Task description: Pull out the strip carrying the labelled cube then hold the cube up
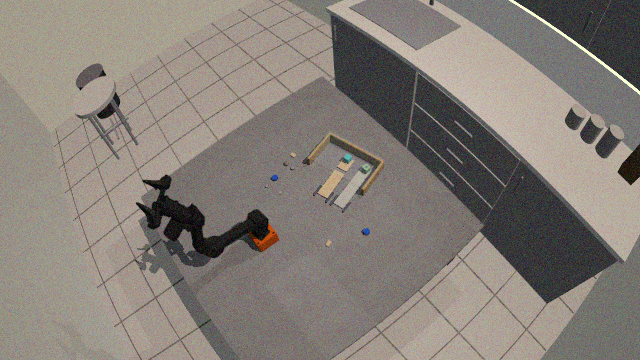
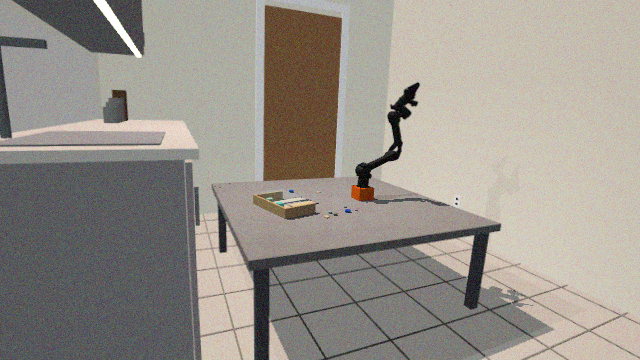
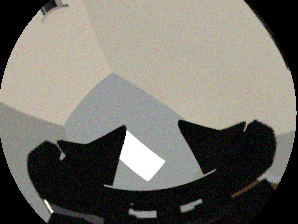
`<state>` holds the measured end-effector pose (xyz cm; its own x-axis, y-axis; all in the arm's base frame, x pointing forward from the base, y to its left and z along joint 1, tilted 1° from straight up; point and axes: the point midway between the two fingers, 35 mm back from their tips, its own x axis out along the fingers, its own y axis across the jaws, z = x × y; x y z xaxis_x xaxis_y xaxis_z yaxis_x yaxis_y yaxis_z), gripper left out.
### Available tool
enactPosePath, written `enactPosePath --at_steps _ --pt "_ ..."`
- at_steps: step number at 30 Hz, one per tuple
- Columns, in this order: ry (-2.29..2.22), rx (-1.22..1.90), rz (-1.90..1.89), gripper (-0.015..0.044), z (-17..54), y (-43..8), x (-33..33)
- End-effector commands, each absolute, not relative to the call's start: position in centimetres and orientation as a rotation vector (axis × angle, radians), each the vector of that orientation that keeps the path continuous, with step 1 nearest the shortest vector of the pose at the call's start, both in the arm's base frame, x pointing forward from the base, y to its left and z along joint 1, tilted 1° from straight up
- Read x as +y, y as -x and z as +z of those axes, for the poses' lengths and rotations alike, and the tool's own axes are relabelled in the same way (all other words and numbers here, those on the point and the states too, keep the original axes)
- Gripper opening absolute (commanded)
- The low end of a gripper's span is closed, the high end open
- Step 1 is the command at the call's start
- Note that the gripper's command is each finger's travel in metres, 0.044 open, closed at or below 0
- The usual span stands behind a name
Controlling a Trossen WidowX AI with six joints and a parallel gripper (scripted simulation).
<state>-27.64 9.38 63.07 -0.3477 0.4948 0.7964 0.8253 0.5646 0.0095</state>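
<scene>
Two strips (image 1: 342,186), two cubes (image 1: 357,163)

top overhead, exterior distant (sharing table (image 1: 300,290)), wrist upward

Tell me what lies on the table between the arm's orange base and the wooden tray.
In the top view, between the orange base and the wooden tray lie a small blue piece and a few tiny grey bits; otherwise that stretch of table is bare.
</scene>
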Motion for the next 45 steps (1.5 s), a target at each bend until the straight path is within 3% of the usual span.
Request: enactPosePath --at_steps 1,14,28,37,45 --pt "0.997 -1.86 -0.424 0.04 64.9 21.7 8.5" --pt "0.749 -1.274 -0.139 0.04 64.9 -0.6 5.0" --pt "0.437 -0.627 -0.02 0.04 53.5 -20.6 0.5" --pt "0.243 -0.195 -0.008 0.04 40.9 -29.0 -1.8" --pt "0.082 0.207 -0.043 0.04 27.5 -32.0 -3.2"
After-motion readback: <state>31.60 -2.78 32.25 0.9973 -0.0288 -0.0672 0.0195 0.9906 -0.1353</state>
